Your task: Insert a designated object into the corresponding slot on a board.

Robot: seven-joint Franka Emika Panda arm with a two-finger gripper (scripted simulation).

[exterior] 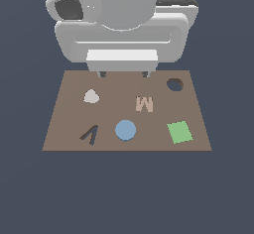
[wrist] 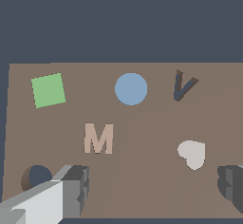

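Observation:
The light-blue round disc (exterior: 125, 130) lies flat on the brown board (exterior: 69, 114), near its front edge between the dark V-shaped cutout and the green square; it also shows in the wrist view (wrist: 131, 88). The dark round slot (exterior: 174, 85) with a brown rim is at the board's far corner on the exterior view's right, and in the wrist view (wrist: 38, 176) it sits beside one finger. My gripper (exterior: 124, 74) hangs over the board's far edge, open and empty, its fingers (wrist: 76, 190) wide apart, well away from the disc.
On the board are a tan letter M (exterior: 144, 104), a green square (exterior: 179, 132), a whitish heart (exterior: 91, 96) and a dark V-shaped cutout (exterior: 90, 135). The arm's bulky white body (exterior: 124, 25) fills the space behind the board.

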